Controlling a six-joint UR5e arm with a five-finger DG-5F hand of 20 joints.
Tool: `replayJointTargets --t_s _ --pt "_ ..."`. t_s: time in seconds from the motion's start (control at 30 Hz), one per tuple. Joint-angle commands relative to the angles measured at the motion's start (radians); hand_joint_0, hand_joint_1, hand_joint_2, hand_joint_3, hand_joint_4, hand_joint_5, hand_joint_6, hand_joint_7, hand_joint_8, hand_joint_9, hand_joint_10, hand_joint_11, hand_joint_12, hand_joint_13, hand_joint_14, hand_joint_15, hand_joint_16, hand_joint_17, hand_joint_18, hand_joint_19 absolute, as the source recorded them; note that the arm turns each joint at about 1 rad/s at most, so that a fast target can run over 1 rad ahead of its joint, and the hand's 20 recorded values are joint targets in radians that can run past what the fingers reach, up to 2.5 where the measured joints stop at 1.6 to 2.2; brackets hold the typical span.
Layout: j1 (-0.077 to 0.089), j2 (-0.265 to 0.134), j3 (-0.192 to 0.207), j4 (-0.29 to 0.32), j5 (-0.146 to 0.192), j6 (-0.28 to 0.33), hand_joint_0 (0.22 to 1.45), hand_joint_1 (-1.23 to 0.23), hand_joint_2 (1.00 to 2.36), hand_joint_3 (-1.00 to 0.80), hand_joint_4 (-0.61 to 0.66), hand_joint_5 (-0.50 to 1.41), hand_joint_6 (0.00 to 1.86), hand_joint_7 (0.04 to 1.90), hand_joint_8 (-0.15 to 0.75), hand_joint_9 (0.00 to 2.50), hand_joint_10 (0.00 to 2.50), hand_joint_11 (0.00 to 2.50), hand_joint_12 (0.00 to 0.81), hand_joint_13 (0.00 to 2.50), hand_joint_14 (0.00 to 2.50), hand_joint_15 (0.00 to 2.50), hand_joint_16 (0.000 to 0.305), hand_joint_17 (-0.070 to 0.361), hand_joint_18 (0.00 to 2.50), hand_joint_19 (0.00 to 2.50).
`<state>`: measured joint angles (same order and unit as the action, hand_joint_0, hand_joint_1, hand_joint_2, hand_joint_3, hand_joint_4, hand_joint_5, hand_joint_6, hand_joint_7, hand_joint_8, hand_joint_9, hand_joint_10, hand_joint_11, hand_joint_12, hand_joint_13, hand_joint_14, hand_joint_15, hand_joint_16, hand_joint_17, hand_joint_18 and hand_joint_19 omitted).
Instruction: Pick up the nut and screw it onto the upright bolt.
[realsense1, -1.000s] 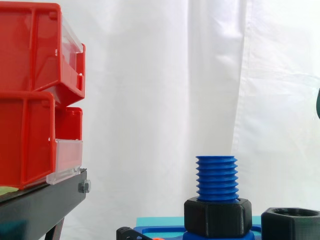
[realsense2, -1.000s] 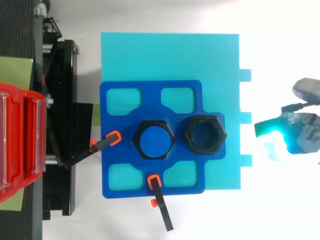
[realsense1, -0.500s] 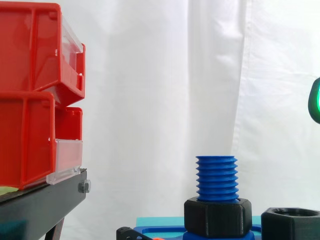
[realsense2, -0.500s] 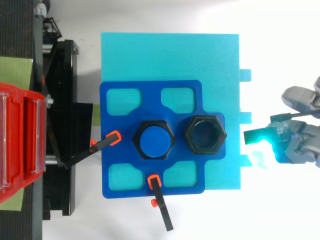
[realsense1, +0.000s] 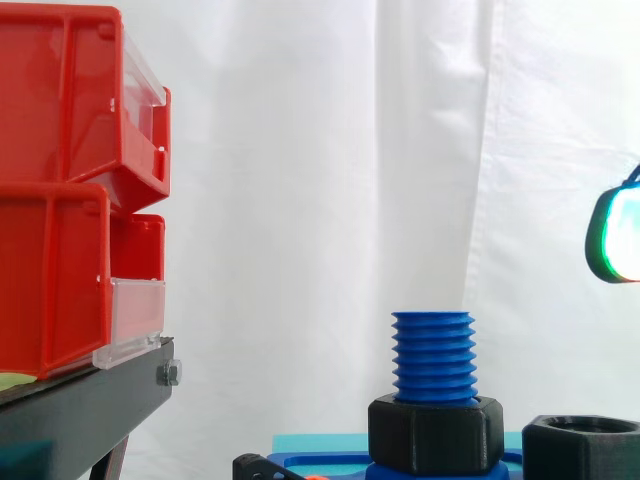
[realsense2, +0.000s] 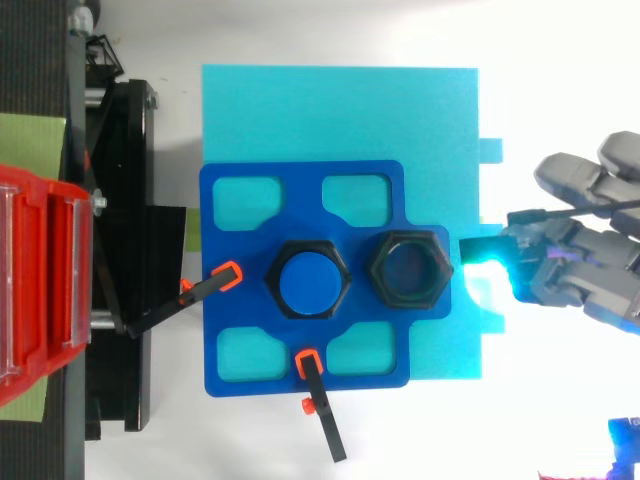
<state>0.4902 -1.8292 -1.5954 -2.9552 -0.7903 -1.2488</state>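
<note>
Right, hand (realsense2: 585, 270) comes in from the right edge in top view, fingers loosely spread w/ nothing between them, i.e. open and empty. One cyan-lit fingertip (realsense2: 484, 248) sits at the right edge of the cyan foam board (realsense2: 340, 110), just beside the loose nut (realsense2: 410, 270); can't tell if it touches. In side view a glowing pad (realsense1: 618, 237) hangs well above nut level. Nut rests in the blue fixture plate (realsense2: 230, 300), just right of the upright bolt (realsense1: 433, 356), which has a 2nd black nut (realsense1: 433, 433) round its base. Orange-tipped clamps (realsense2: 225, 275) grip the plate's edge. Red bins (realsense1: 60, 180) on a black stand (realsense1: 90, 410) to the left.
</note>
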Motion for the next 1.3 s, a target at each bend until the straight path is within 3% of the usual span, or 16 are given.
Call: replayJointTargets --t_s 0.0,0.23,0.33,0.77,1.0,1.27 --pt "-0.005 -0.002 0.000 0.010 0.014 -0.049 0.43 -0.65 1.00 -0.50 0.24 -0.24 0.50 0.72 0.327 0.43 0.00 0.06 0.428 0.31 0.00 0.00 0.059 0.134 0.25 0.00" --pt "-0.009 -0.038 0.000 0.031 0.063 -0.097 0.43 -0.63 1.00 -0.50 0.24 -0.25 0.50 0.72 0.326 0.42 0.00 0.04 0.427 0.30 0.00 0.00 0.060 0.134 0.24 0.00" --pt "-0.010 -0.059 0.000 0.076 0.065 -0.109 0.43 -0.61 1.00 -0.50 0.24 -0.25 0.50 0.72 0.327 0.41 0.00 0.04 0.427 0.30 0.00 0.00 0.060 0.135 0.23 0.00" --pt "-0.022 -0.128 0.000 0.139 0.071 -0.110 0.43 -0.59 1.00 -0.50 0.25 -0.24 0.50 0.73 0.328 0.41 0.00 0.03 0.426 0.30 0.00 0.00 0.060 0.134 0.23 0.00" --pt "-0.030 -0.137 0.000 0.176 0.068 -0.116 0.43 -0.58 1.00 -0.50 0.25 -0.24 0.50 0.73 0.329 0.41 0.00 0.04 0.426 0.30 0.00 0.00 0.059 0.134 0.24 0.00" --pt "-0.051 -0.147 0.000 0.182 0.072 -0.146 0.42 -0.58 1.00 -0.50 0.25 -0.24 0.50 0.74 0.337 0.41 0.00 0.04 0.432 0.30 0.00 0.00 0.061 0.137 0.24 0.00"
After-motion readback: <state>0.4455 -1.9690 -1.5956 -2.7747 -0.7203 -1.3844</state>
